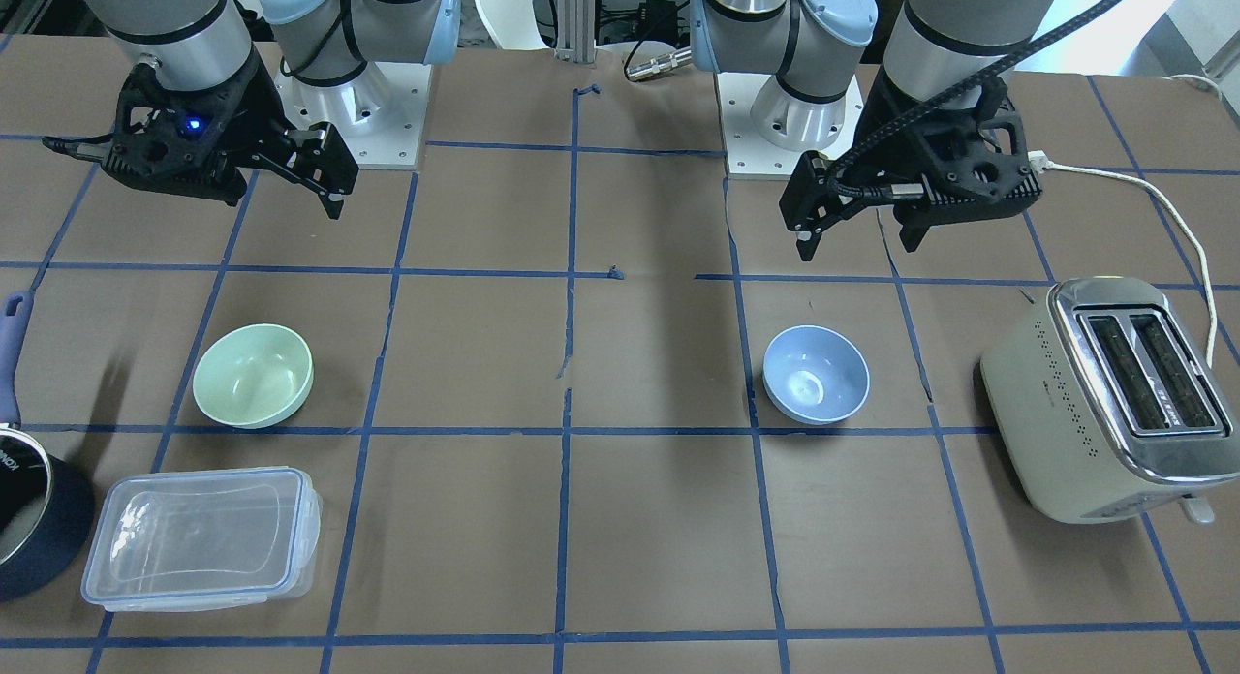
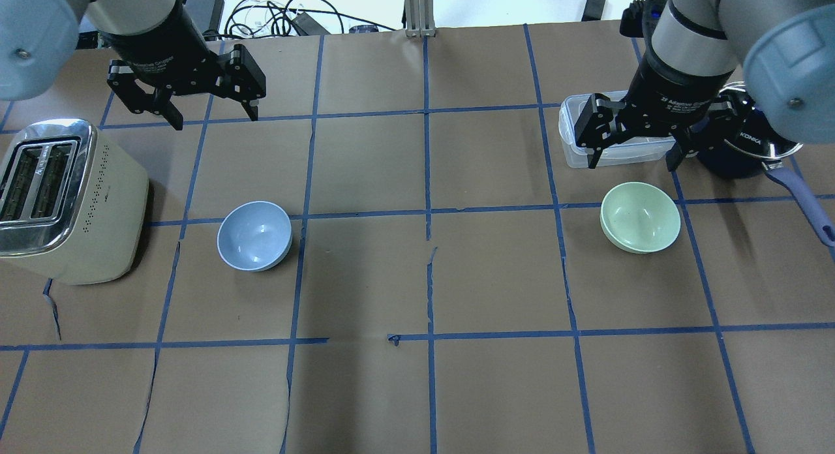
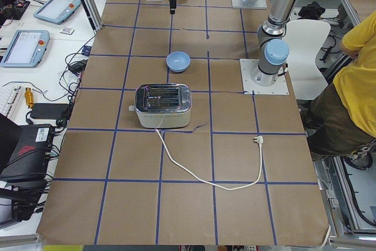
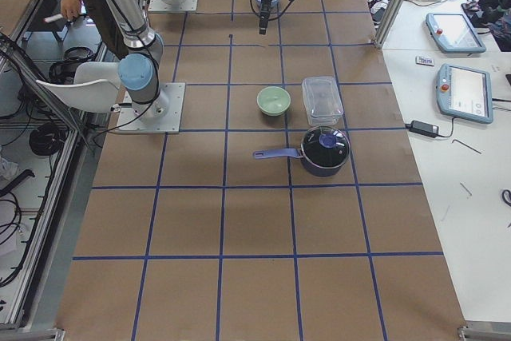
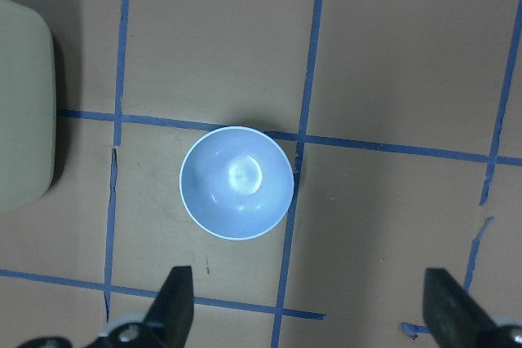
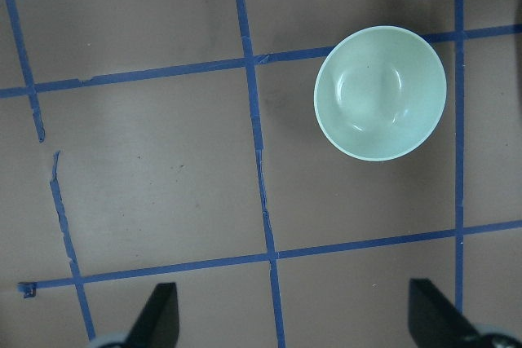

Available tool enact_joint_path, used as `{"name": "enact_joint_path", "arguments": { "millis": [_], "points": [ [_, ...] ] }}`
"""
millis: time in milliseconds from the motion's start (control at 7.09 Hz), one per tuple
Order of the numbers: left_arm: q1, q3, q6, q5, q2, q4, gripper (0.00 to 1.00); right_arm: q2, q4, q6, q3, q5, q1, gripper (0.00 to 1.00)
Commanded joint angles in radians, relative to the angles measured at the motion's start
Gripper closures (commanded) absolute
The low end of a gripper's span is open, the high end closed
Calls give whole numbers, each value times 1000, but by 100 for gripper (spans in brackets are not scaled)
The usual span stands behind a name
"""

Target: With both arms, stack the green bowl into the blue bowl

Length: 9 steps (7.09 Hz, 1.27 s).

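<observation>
The green bowl [image 1: 253, 375] sits upright on the table on my right side; it also shows in the overhead view [image 2: 640, 217] and the right wrist view [image 6: 380, 92]. The blue bowl [image 1: 816, 374] sits upright on my left side, seen too in the overhead view [image 2: 254, 235] and the left wrist view [image 5: 236, 182]. My right gripper [image 2: 631, 166] hangs open and empty above the table, just beyond the green bowl. My left gripper [image 2: 215, 118] hangs open and empty, beyond the blue bowl. The bowls are far apart.
A cream toaster [image 2: 59, 199] stands left of the blue bowl, its cord trailing on the table. A clear lidded container [image 1: 199, 538] and a navy saucepan [image 1: 29, 519] with a long handle sit beyond the green bowl. Blue tape lines grid the brown table.
</observation>
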Motion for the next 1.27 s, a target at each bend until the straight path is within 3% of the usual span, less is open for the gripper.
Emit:
{"name": "enact_joint_path", "arguments": {
  "millis": [0, 1128],
  "points": [
    [-2, -1, 0, -4, -2, 7, 0, 1, 0, -2, 2, -1, 0, 0],
    [12, -4, 155, -5, 2, 24, 0, 0, 0, -2, 12, 1, 0, 0]
  ]
}}
